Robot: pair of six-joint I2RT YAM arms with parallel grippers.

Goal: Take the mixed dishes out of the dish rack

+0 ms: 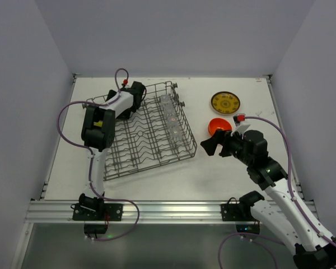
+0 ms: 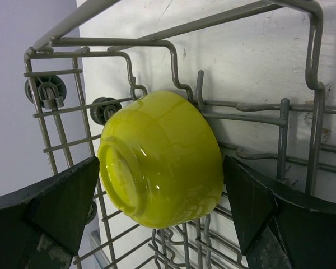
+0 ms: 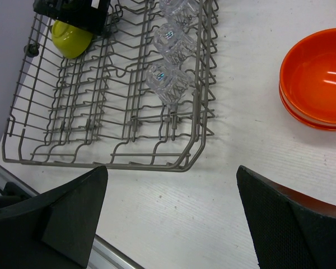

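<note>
The grey wire dish rack (image 1: 151, 157) sits left of centre. A lime-yellow bowl (image 2: 162, 151) lies on its side in the rack's far left corner. My left gripper (image 2: 161, 168) is open and straddles it, with a fingertip close to each side. In the top view the left gripper (image 1: 135, 95) hides the bowl. Four clear glass cups (image 3: 167, 81) stand in a row along the rack's right side. Two stacked orange bowls (image 3: 316, 78) and the brown-gold plate (image 1: 225, 102) sit on the table right of the rack. My right gripper (image 3: 172, 174) is open and empty above the table near the rack's near right corner. No cream plates are in view.
White walls close in the table on the left, far and right sides. A metal rail (image 1: 168, 210) runs along the near edge by the arm bases. The right arm's purple cable (image 1: 285, 151) loops over the table's right side.
</note>
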